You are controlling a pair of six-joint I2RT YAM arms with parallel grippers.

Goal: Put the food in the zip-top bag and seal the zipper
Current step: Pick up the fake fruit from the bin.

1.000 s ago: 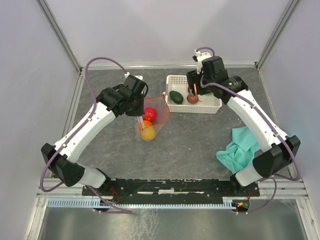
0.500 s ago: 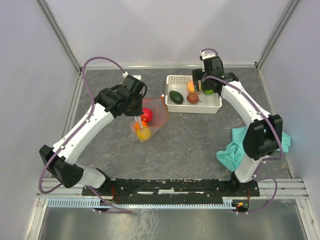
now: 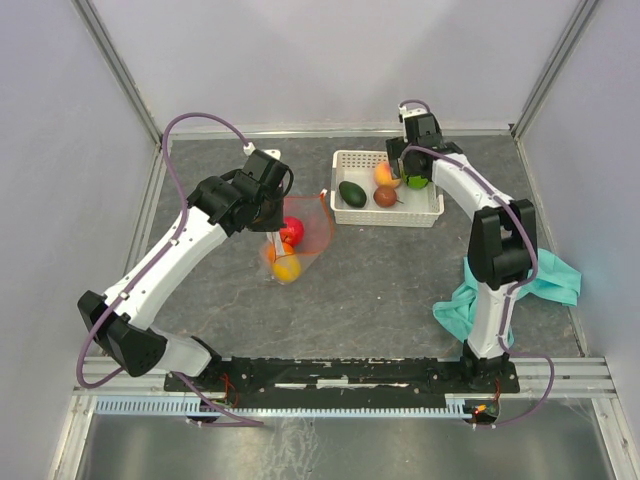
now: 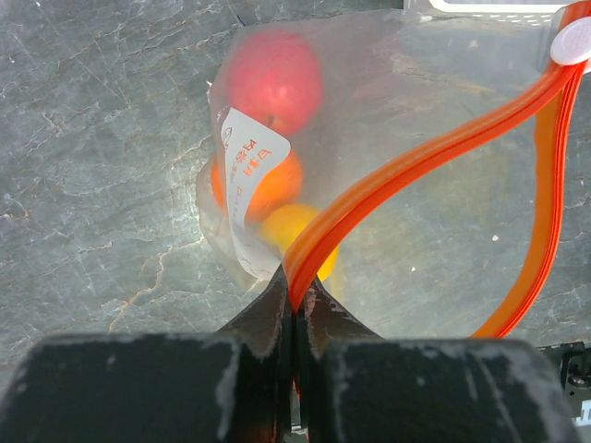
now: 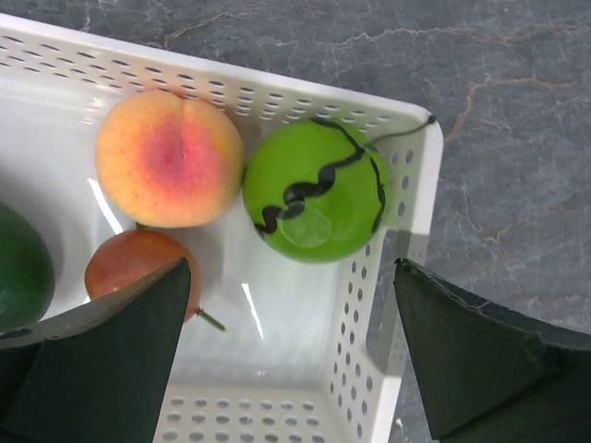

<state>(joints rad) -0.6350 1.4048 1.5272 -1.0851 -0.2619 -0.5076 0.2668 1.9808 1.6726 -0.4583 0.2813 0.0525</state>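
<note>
Right gripper [image 5: 288, 277], jaws apart, is now hovering over the green striped toy melon [image 5: 319, 189], having swung along the white perforated plastic basket [image 5: 411, 212] (next pick, likely). Left gripper [image 4: 295, 300] is clamping the clear crinkly zip-top bag [image 4: 443, 258] by its red zipper strip [image 4: 416, 157], with three round toy fruits [image 4: 275, 78] sitting inside.

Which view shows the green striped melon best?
Right wrist: the green striped melon is sharp in a corner of the white basket, beside the peach. Top external shows only a green sliver; left wrist misses it.
</note>
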